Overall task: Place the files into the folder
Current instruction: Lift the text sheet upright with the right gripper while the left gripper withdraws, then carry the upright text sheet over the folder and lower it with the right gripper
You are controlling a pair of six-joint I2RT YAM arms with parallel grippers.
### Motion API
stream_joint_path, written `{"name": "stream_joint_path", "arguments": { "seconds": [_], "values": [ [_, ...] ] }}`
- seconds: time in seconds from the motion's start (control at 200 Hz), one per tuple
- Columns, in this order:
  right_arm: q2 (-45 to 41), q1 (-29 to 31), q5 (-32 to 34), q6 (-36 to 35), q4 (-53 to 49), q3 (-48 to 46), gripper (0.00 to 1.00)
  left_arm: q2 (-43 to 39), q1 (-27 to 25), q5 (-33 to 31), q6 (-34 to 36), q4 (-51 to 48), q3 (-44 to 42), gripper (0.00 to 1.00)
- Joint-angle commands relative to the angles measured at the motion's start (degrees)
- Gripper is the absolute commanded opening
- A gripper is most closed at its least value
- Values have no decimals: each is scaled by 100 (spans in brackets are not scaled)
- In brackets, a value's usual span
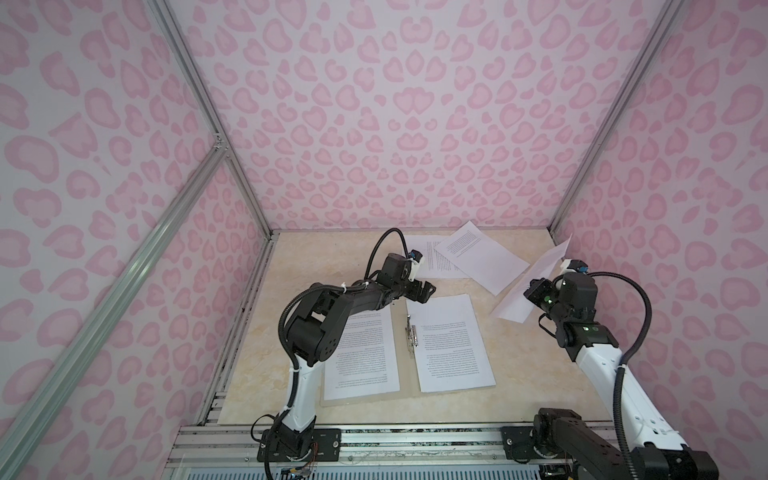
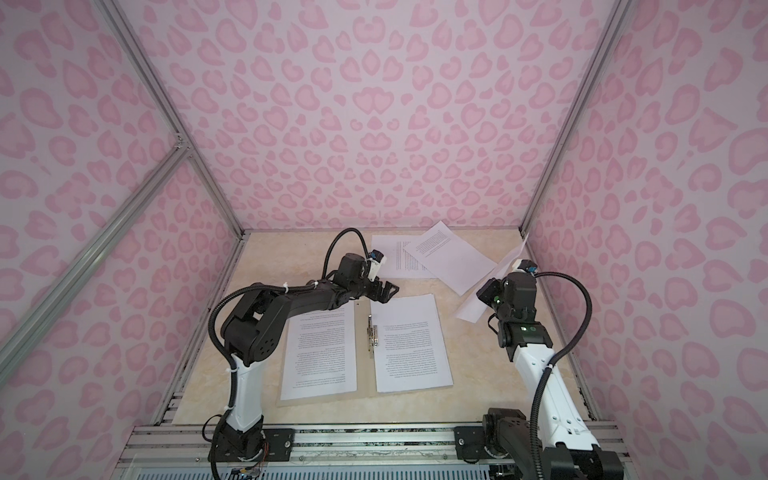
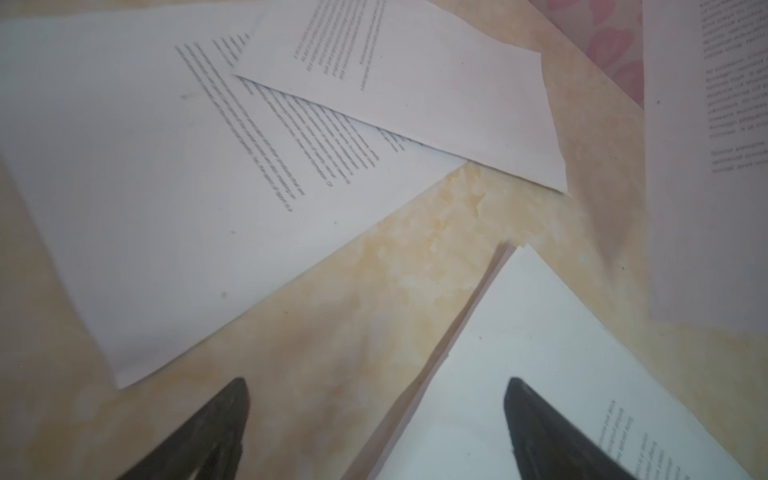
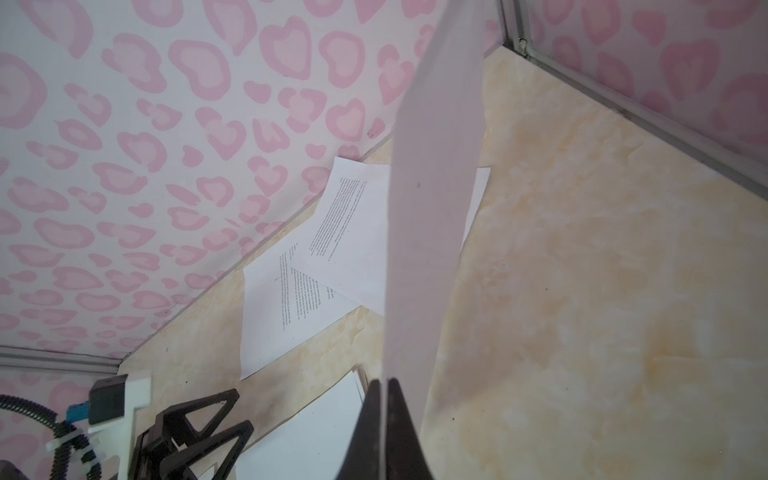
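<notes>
Right fingers [image 4: 401, 436] pinch a thin white paper sheet [image 4: 432, 166]; left fingers [image 3: 208, 432] gape wide.

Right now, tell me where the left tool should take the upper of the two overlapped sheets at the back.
Probably its near corner, approached from the front: the upper sheet lies flat and skewed, and that corner rests on bare table, off the lower sheet.

**Robotics lab test cell, enclosed.**
- Frame: silver aluminium extrusion struts [image 1: 141, 259].
- Walls: white panels printed with pink heart-shaped spots [image 1: 415, 124], on three sides.
- Work surface: flat beige marble-patterned tabletop [image 1: 519, 374].
- Front edge: slotted metal mounting rail [image 1: 415, 440], with black base plates bolted on. It carries two black-and-white jointed robot arms, left arm [image 1: 303, 386] and right arm [image 1: 602, 374].
</notes>
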Motion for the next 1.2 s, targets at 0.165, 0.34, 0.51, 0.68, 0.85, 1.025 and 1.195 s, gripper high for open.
{"name": "stream_joint_path", "arguments": {
  "seconds": [0.165, 0.34, 0.51, 0.68, 0.85, 1.025, 1.195],
  "values": [
    [127, 762, 553, -528, -73, 582, 0, -6681, 158, -1589, 330, -655, -761, 96],
    [328, 1395, 372, -871, -445, 1249, 0, -7057, 184, -2166, 5, -1941, -1064, 96],
    [754, 1746, -850, -1096, -947, 1846, 0, -7083, 193, -1787, -312, -3311, -1357, 96],
    [1221, 1970, -2533, -1197, -1389, 2264, 0, -7147, 193, -1363, -474, -3927, -1907, 97],
    [1188, 1949, -2566, -1308, -1715, 1960, 0, -7123, 193, -926, -665, -3952, -2198, 97],
    [1271, 1777, -1622, -1674, -2126, 1327, 0, -6719, 194, -581, -628, -4148, -2312, 97],
    [1957, 1593, -1463, -1707, -1686, 503, 0, -6382, 193, -288, -622, -4216, -2278, 97]
  ]
}}
